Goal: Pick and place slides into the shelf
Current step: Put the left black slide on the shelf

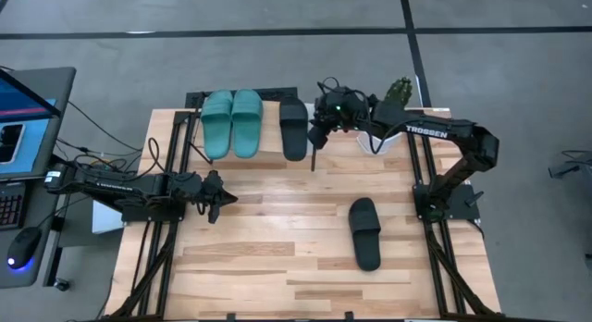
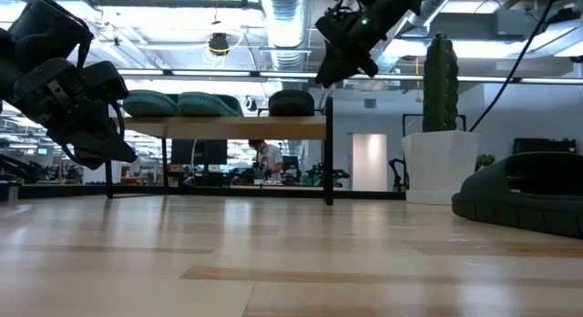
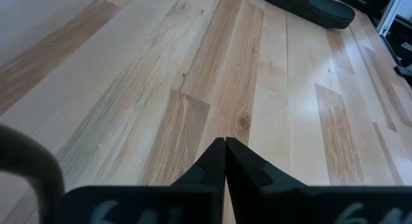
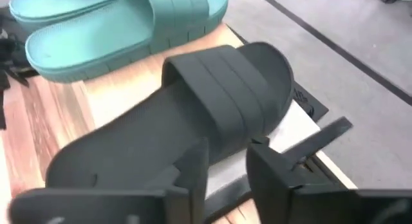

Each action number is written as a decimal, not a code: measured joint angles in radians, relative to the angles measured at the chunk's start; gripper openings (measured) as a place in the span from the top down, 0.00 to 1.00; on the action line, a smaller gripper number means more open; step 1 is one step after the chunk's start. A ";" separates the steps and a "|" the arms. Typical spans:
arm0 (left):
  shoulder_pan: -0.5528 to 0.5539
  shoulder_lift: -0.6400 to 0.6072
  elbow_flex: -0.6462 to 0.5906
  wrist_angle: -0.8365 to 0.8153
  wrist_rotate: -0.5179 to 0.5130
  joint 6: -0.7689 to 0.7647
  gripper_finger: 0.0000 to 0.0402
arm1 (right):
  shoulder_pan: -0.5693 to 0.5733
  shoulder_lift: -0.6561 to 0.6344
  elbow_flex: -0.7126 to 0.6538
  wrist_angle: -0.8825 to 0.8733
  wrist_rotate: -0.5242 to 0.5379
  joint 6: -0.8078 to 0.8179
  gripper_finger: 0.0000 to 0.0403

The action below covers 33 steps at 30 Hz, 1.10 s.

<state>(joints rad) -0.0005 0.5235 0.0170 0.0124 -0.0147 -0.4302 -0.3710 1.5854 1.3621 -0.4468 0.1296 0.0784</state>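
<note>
Slides, rubber, open-toe, wide ribbed strap: the teal pair point(image 1: 232, 122) is lying side by side on the shelf point(image 1: 268, 152), a low rack with a pale wood top board on thin black metal legs, standing at the far edge of the counter point(image 1: 277, 239). One black slide point(image 1: 293, 127) is resting on the same board just beside the teal pair, matte, with a moulded footbed and three raised bands across the strap. The second black slide point(image 1: 364, 232) is lying flat on the counter, well apart from the shelf, on the right arm's side. The right gripper point(image 4: 226, 161) is hovering just over the shelved black slide, its jaws standing partly apart with the slide's edge just beyond them, gripping nothing. The left gripper point(image 3: 224, 144) is hanging over bare counter on the left, jaws pressed together and empty. The counter is showing light butcher-block planks, smooth and faintly glossy. A potted cactus point(image 2: 440, 71) is standing beside the shelf.
</note>
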 joint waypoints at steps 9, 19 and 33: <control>0.000 0.000 0.000 0.000 0.000 0.000 1.00 | 0.009 0.049 -0.002 0.055 0.000 -0.027 0.58; 0.000 0.000 0.000 0.000 0.002 0.000 1.00 | -0.007 0.117 0.000 0.083 0.003 -0.055 0.59; 0.000 0.000 0.000 0.000 0.002 0.000 1.00 | -0.009 0.128 0.006 0.094 0.041 -0.061 0.87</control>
<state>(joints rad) -0.0005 0.5236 0.0170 0.0127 -0.0124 -0.4301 -0.3799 1.7138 1.3682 -0.3530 0.1703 0.0170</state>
